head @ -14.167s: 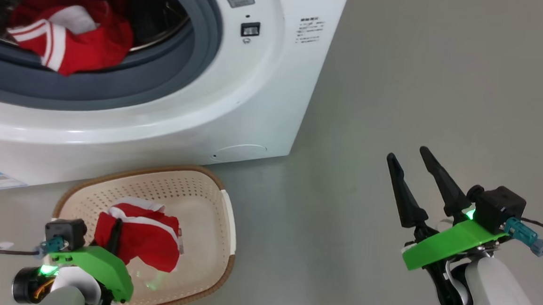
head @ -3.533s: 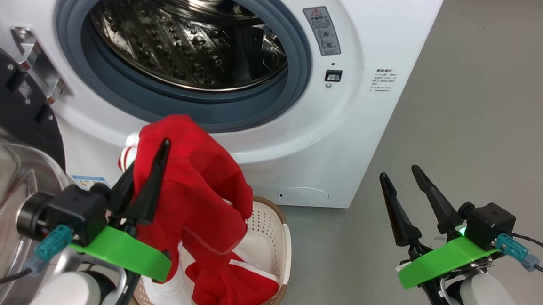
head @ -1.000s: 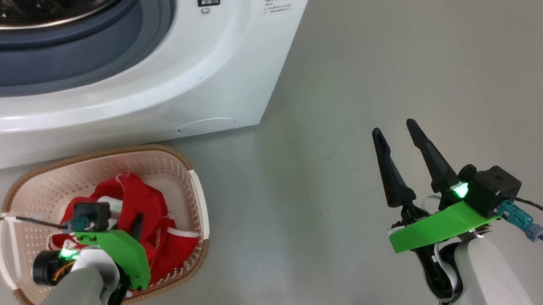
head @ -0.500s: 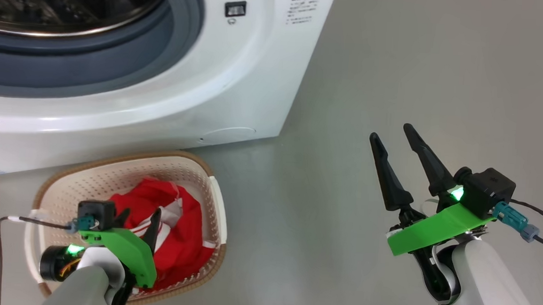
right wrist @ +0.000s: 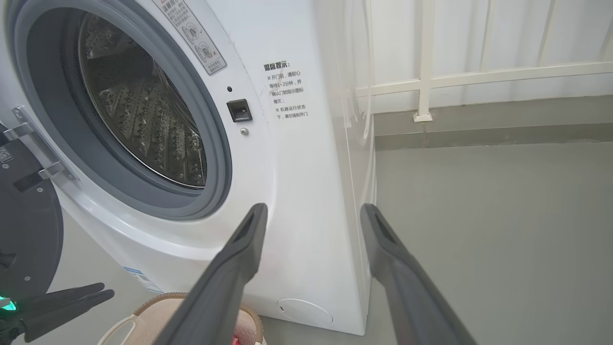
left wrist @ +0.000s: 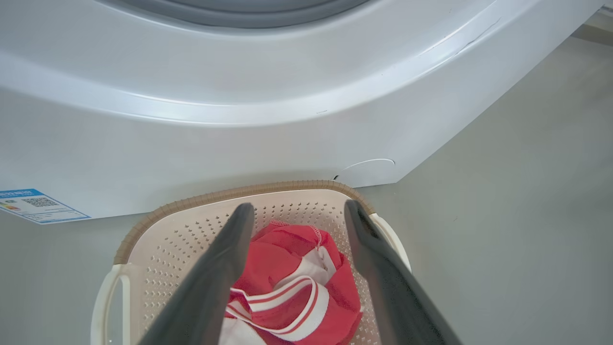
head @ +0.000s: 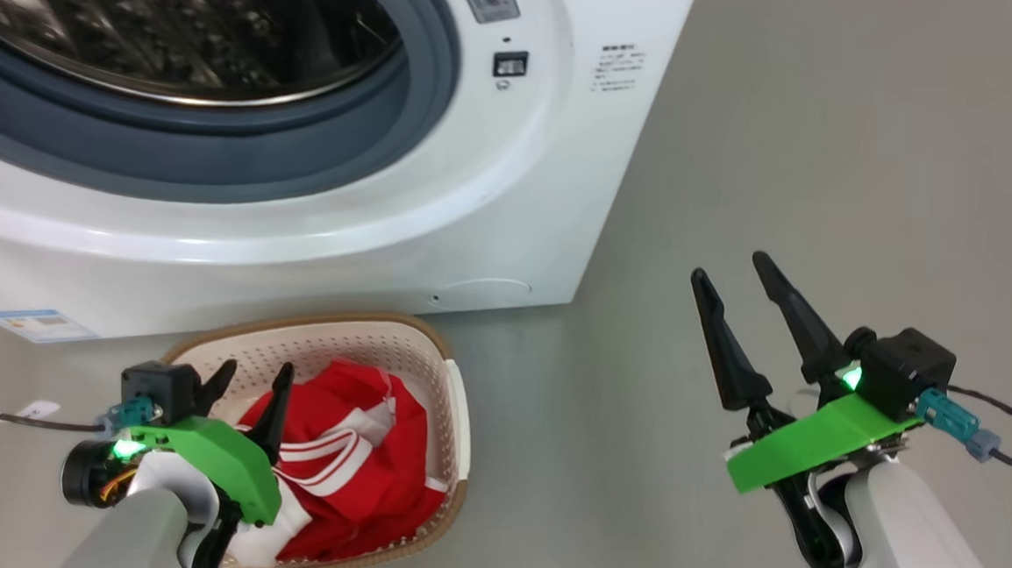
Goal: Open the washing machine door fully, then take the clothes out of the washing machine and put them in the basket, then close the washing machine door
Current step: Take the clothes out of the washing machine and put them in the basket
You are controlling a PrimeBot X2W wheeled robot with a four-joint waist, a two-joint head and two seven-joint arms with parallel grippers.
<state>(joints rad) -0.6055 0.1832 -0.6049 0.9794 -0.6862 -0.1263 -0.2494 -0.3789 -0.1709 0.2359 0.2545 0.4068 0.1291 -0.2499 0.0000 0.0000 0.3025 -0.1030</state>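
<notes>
Red striped clothes [head: 354, 477] in basket [head: 353, 349] before washing machine [head: 476, 194]; door [right wrist: 24, 230] swung open.

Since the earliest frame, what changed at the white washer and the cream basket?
The last of the red white-striped clothes went from the perforated steel drum into the cream perforated plastic basket, carried by the left gripper, which has let go and stands open above them. Unchanged: right gripper open and idle, black-rimmed round door open.
</notes>
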